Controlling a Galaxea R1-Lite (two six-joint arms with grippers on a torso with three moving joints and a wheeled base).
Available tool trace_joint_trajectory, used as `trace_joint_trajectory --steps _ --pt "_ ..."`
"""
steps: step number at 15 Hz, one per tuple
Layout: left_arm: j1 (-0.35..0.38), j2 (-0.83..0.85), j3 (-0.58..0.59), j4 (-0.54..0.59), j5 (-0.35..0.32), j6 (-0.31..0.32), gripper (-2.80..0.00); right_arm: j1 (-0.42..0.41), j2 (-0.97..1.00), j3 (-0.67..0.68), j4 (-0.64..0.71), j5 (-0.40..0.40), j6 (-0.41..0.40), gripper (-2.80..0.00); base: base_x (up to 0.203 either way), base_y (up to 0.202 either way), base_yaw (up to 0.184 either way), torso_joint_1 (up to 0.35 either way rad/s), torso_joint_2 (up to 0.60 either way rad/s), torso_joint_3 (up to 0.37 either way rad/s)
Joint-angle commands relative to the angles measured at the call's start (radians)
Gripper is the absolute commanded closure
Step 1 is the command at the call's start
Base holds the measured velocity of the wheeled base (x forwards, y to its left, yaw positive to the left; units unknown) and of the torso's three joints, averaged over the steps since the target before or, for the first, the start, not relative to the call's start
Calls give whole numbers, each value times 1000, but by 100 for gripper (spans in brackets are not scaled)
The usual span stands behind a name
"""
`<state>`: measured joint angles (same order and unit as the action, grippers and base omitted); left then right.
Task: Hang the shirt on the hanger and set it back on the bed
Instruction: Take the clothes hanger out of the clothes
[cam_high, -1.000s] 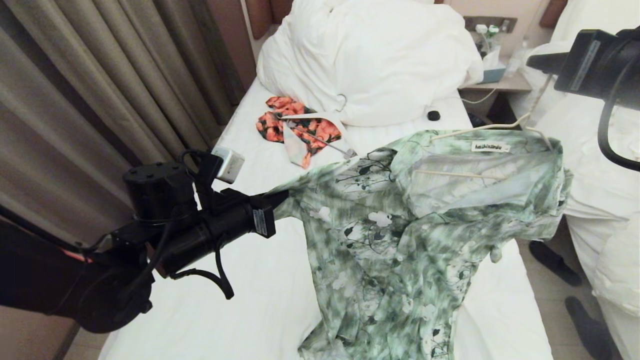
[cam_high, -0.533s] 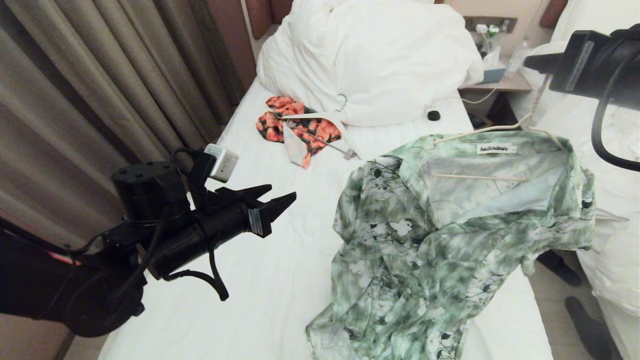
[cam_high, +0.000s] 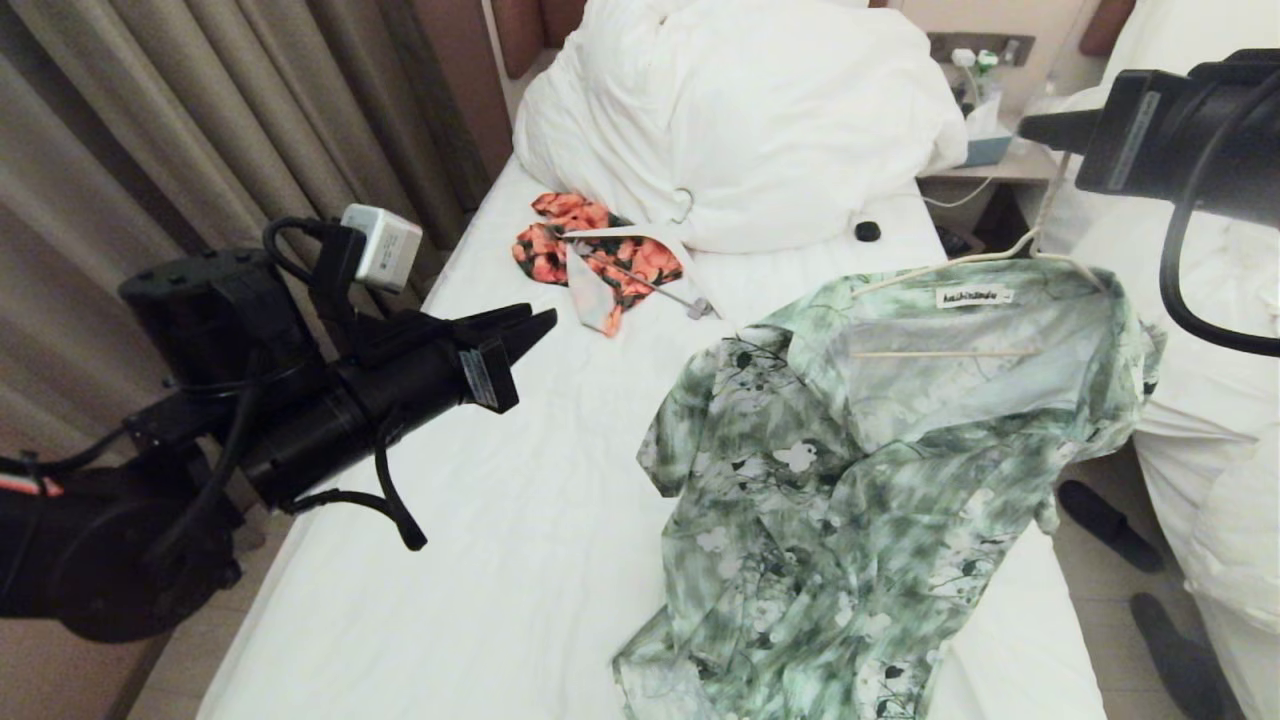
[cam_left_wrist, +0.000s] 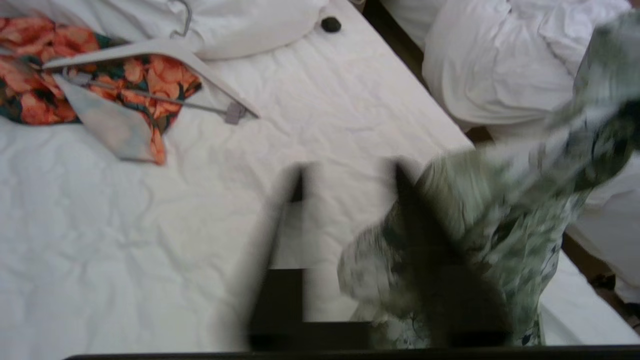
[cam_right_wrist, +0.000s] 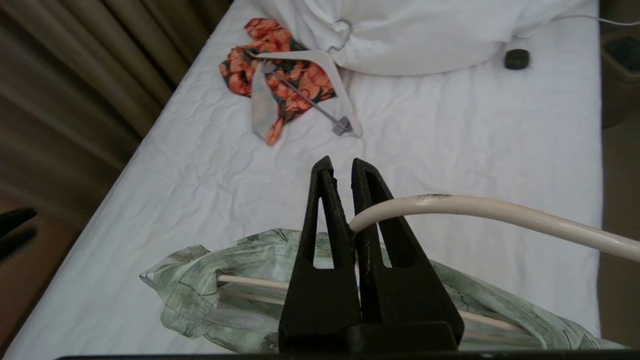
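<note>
Holding the hanger (cam_right_wrist: 480, 210) by its hook, the right hand (cam_right_wrist: 340, 172) is clamped tight while the shirt (cam_high: 880, 470) hangs over the bed (cam_high: 500, 560). The left hand (cam_high: 520, 330), slightly open and empty, sits apart. Lowering should go slowly and level, so the shoulders stay seated.

Warm, dim indoor light across the head view, and the white bed (cam_high: 520, 560) takes most of it, glowing evenly with soft creases. The pillow heap (cam_high: 740, 110) at top centre is nearly blown out. The curtain (cam_high: 180, 150) at upper left sinks into brown shade. In the left wrist view the left gripper (cam_left_wrist: 345, 185) smears into two ghostly dark streaks, and the shirt (cam_left_wrist: 500, 225) at right is motion-blurred too. The right wrist view is crisp on the right gripper (cam_right_wrist: 340, 170); its lower left corner is murky.
</note>
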<state>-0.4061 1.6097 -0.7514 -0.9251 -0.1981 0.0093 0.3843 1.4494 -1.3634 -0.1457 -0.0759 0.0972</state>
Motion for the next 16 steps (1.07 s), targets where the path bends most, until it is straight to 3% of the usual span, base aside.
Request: trace_joint_trajectory --steps 1,4,16 --pt "13 -11 -70 84 0 -11 0 2 5 0 -1 8 -1 0 0 0 0 0 0 0" --pt "49 -10 -87 100 -1 -17 0 5 11 -3 -2 18 -47 0 0 0 0 76 -171 -89" --pt "38 -60 -82 111 -12 -17 0 17 -4 -31 -49 22 -141 0 0 0 0 122 -271 -147"
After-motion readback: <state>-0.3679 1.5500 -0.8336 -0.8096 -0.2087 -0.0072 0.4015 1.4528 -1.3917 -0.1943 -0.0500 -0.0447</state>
